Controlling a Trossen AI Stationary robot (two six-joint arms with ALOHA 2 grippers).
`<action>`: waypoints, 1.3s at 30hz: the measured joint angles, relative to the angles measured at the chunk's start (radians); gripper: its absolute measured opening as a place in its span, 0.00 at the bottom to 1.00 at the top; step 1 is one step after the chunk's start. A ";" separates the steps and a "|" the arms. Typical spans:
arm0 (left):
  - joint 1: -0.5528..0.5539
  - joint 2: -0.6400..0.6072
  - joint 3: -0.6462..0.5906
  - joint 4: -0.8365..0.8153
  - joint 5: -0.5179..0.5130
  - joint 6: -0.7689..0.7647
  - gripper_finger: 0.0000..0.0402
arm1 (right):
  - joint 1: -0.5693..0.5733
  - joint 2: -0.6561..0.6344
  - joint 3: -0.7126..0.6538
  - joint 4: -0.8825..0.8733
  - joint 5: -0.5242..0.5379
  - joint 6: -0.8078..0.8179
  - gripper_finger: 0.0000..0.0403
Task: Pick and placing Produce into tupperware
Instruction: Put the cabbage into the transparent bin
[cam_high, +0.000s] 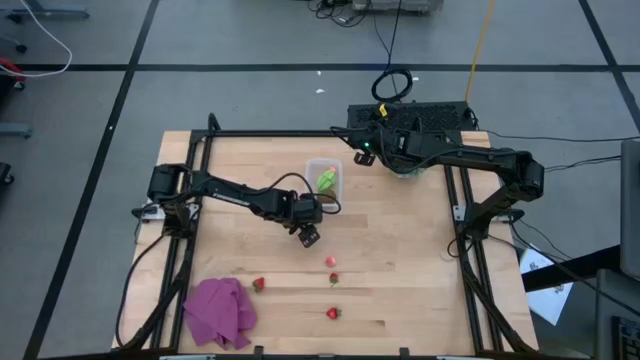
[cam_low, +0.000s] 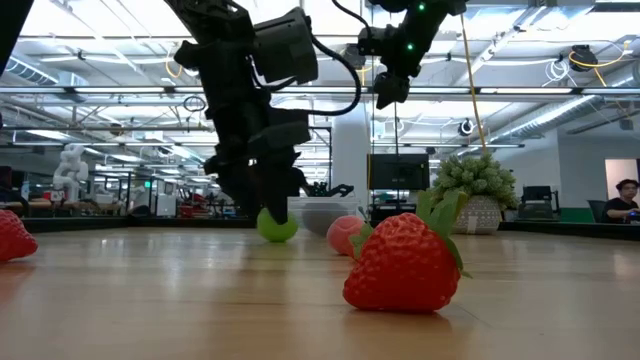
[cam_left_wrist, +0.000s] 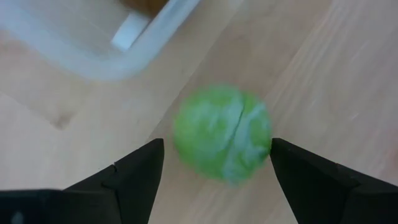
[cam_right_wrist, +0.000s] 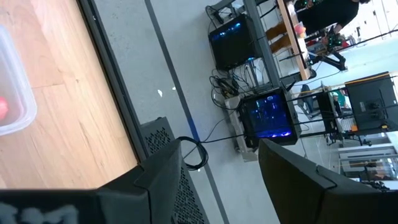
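Left wrist view has the action: the left pincer (cam_left_wrist: 211, 180) is spread wide with a round light green ball of toy produce (cam_left_wrist: 222, 132) sitting on the counter (cam_left_wrist: 323, 81) right between the two fingers (cam_left_wrist: 134, 177), neither of them clearly touching it. Just beyond it lies the rounded corner of the clear tupperware (cam_left_wrist: 134, 46), so the carry will be short. From overhead, that container (cam_high: 325, 178) already shows a green piece inside, while small red strawberries (cam_high: 332, 313) sit scattered nearer the front edge and a purple cloth (cam_high: 220, 312) lies at the front left corner. To do this grab well, I'd say settle lower so the fingers meet the ball at its widest part, keep it centred, then squeeze slowly, because a round piece on smooth wood can squirt out sideways. Lift clear of the container wall before moving over. The right pincer (cam_right_wrist: 217, 180) waits raised near the back edge, fingers apart and holding nothing.
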 joint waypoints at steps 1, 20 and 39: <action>0.000 0.000 0.000 0.001 0.000 0.000 0.74 | 0.000 0.000 0.000 0.000 0.000 0.000 0.50; 0.000 0.001 0.000 0.011 -0.024 -0.016 0.74 | 0.000 0.000 0.000 0.000 0.000 0.026 0.50; 0.000 0.002 0.000 0.013 -0.054 -0.066 0.74 | 0.000 0.000 0.000 0.000 -0.001 0.026 0.50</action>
